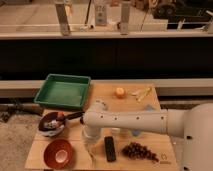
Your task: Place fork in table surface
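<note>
Gripper [64,118] hangs over table surface [105,92], between red bowl and black remote (grip state: can't tell). Fork [54,121]: slim, silvery-grey, just beside it.

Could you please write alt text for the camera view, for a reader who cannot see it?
A white robot arm reaches from the right across the wooden table surface, its gripper pointing down between a red bowl and a black remote. A green tray, dark grapes and pale yellow utensils also lie on the table.
</note>
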Available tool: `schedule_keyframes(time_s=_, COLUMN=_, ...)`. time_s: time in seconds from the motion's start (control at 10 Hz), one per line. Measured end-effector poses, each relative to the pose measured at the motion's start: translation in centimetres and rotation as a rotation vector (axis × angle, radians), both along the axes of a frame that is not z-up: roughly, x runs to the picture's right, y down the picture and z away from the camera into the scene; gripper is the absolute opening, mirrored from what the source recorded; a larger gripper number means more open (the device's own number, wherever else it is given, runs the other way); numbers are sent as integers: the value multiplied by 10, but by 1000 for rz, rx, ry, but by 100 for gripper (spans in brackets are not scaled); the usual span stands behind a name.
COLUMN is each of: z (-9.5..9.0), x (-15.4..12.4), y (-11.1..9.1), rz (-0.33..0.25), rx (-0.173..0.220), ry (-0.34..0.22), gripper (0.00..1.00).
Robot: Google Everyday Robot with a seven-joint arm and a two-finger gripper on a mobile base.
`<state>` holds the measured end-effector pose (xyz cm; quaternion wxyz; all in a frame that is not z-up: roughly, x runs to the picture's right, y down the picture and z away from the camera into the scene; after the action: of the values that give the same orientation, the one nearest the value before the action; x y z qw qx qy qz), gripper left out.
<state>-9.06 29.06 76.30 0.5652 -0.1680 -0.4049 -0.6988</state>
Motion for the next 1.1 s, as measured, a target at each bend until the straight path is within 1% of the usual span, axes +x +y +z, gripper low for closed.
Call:
schedule_keyframes(time_s=0.2, z=2, x=0, y=1, rz=2, rx=-1, ry=7, gripper=57)
schedule_keyframes(time_s=0.3, z=3, x=0, y=2, rz=4, rx=-2, ry=14, gripper=69)
schedule_keyframes(time_s=0.4, z=4, x=-1, y=2, rz=6, rx=-2, ry=20, gripper=77)
schedule_keyframes(time_s=0.5, z=4, x=-1, y=2, rz=10, rx=0, ry=26, gripper=80)
schedule_keyframes(time_s=0.9, z=4, x=-1, y=2, rz=16, rx=13, ry=48, gripper=80)
schedule_keyframes(time_s=1.1, z=2, x=-2, y=0, rz=13, rx=21, ry=71, gripper=80)
